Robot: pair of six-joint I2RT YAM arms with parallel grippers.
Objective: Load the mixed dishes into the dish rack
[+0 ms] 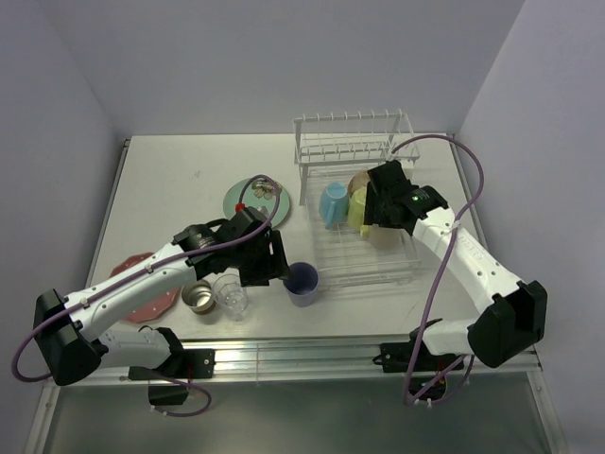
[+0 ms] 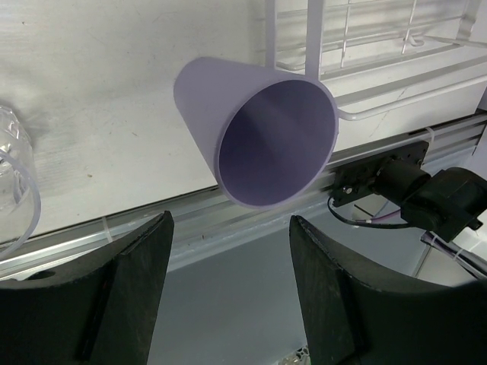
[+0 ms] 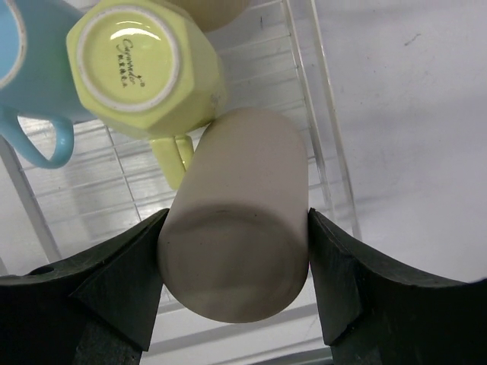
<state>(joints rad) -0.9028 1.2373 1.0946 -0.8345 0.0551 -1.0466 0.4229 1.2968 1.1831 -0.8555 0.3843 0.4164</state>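
While the lavender cup [image 1: 302,282] stands empty (upright), the rack [image 1: 378,281] holds cups [image 1: 333,203].

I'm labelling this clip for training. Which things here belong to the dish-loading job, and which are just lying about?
Job: dish rack, blue cup, yellow cup, tan cup, lavender cup, clear glass, steel cup, pink plate, mint-green plate.
Just there: purple cable, aluminium rail.
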